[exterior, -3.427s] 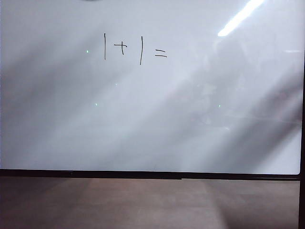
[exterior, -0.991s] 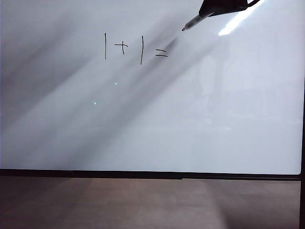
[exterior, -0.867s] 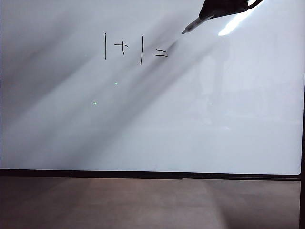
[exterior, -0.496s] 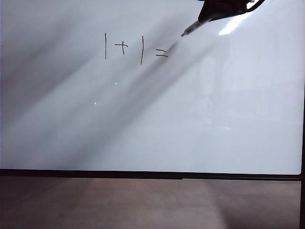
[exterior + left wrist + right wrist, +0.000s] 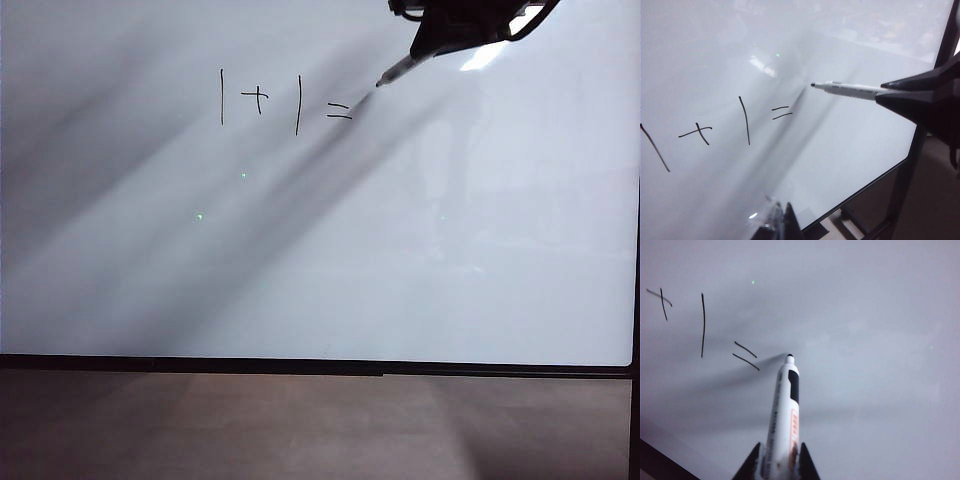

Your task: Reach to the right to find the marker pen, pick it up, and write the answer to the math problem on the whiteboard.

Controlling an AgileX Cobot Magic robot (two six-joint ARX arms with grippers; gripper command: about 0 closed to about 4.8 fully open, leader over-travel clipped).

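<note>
Right pincer [image 5: 425, 45] clenched on marker pen [image 5: 398, 70], tip poised at three o'clock of the math problem [image 5: 285, 100]; whiteboard [image 5: 320, 260] answer unwritten. Left pincer [image 5: 782, 225]: clenched on nothing.

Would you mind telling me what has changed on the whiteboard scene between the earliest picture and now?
The right gripper, shut on the marker pen, has come in from the upper right and lowered the tip to just right of the math problem. Nothing new is written; the whiteboard is unmoved. The left gripper shows only as fingertips in its wrist view.
</note>
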